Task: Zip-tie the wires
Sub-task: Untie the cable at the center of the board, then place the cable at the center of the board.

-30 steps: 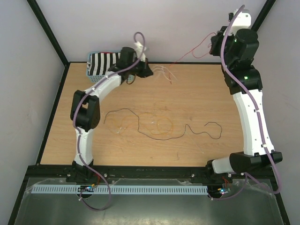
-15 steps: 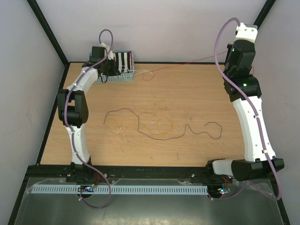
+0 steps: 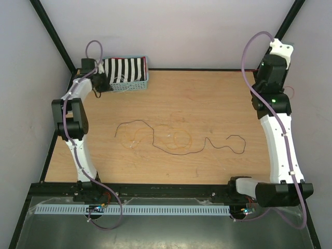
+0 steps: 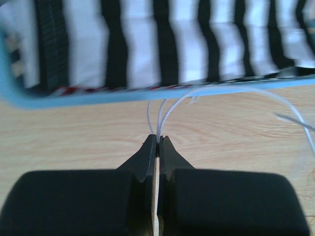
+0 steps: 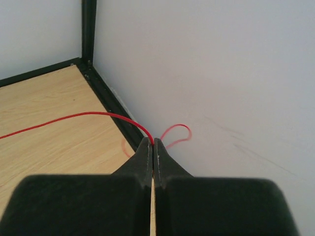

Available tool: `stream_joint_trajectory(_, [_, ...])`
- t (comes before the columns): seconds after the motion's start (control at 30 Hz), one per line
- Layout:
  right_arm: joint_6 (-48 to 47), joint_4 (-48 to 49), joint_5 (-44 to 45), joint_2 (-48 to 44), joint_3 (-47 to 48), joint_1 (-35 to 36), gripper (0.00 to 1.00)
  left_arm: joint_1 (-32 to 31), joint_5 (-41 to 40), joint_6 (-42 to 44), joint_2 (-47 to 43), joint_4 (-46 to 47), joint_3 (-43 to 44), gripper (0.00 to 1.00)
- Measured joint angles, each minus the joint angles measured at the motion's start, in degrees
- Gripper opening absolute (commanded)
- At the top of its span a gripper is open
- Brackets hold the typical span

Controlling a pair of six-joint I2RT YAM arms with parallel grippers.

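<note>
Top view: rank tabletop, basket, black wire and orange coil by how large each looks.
1. Tabletop, by far.
2. Black wire, spanning much of the table's width.
3. Basket.
4. Orange coil, only slightly smaller than the basket; its strands are faint, so that ranking is unsure.

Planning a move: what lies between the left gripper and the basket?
Left wrist view: pale strands, pinched by the left gripper, arc over bare table toward the basket.
</note>
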Motion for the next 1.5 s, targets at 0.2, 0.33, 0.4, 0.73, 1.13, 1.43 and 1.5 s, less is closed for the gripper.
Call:
stream_joint_trajectory(0.2, [1.33,0.13,-1.86,-2.82,-1.09,-0.74,0.00,6.62,-0.28,-0.92,-0.02,-1.22,-4.52,0.00])
stream_joint_trajectory(0.33, [4.26,0.13,-8.22,-1.88,-1.99,-0.87,0.00,7.04,0.98,-0.90,-1.01,-1.53,-5.22,0.00])
stream_joint_trajectory(0.4, [5.73,0.11,-12.33,-0.98,-2.27,-0.90,0.00,6.38,2.47,-0.87,-2.03,-1.20,-5.25,0.00])
stream_joint_trajectory(0.73, [11.21,1.53,-33.77,0.20,-4.68,-0.90,0.00,0.02,10.78,1.07,-11.93,-0.31,-5.14,0.00])
stream_joint_trajectory(1.13, [14.82,4.44,-42.99,9.86,-12.50,-0.90,0.81,-9.35,19.23,-0.31,-22.53,-0.24,-0.37,0.00])
stream_joint_trajectory(1.43, [22.95,19.43,-66.66,0.07,-19.28,-0.20,0.86,-13.88,24.06,-7.58,-23.80,1.01,2.08,0.00])
stream_joint_trajectory(1.5, [26.62,26.43,-72.30,-2.14,-23.96,0.98,0.85,-14.69,24.79,-9.11,-23.82,1.22,2.08,0.00])
